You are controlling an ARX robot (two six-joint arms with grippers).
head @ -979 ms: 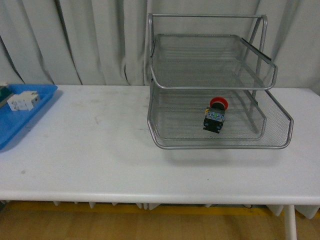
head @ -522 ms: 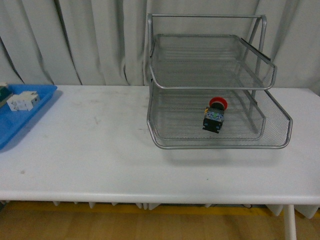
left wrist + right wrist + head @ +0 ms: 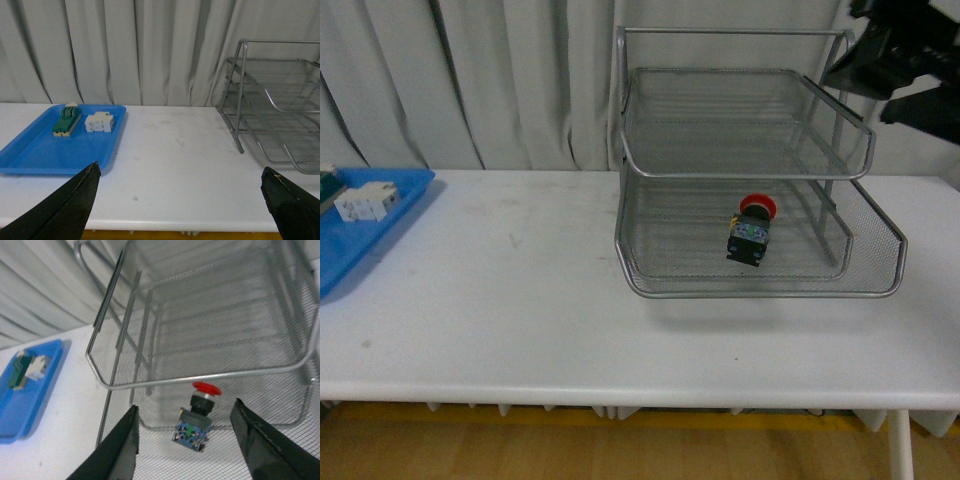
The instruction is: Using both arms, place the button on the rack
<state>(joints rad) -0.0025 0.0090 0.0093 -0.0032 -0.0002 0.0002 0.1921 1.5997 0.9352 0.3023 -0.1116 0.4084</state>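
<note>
Both sets of jaws are spread apart and grasp nothing. The right gripper (image 3: 185,440) hangs above the silver wire-mesh letter rack (image 3: 630,160) near the table's far right corner, and the small push-button with the round red cap and blocky black body (image 3: 196,415) lies well beyond its fingertips, apart from them. The button rests on its side in the lower tier showing in the front view, its long axis running from the red cap at the rack's rear to the black body nearer the front lip. The right arm (image 3: 900,55) is much the nearer; the left gripper (image 3: 180,210) faces the white tabletop (image 3: 520,300) well apart from the button. I judge the placing still under way.

Count: one button, one rack, two arms; also one flat blue plastic tray (image 3: 45,157) at the left edge holding one green-and-cream block (image 3: 65,120) and one white blocky component (image 3: 99,122)
</note>
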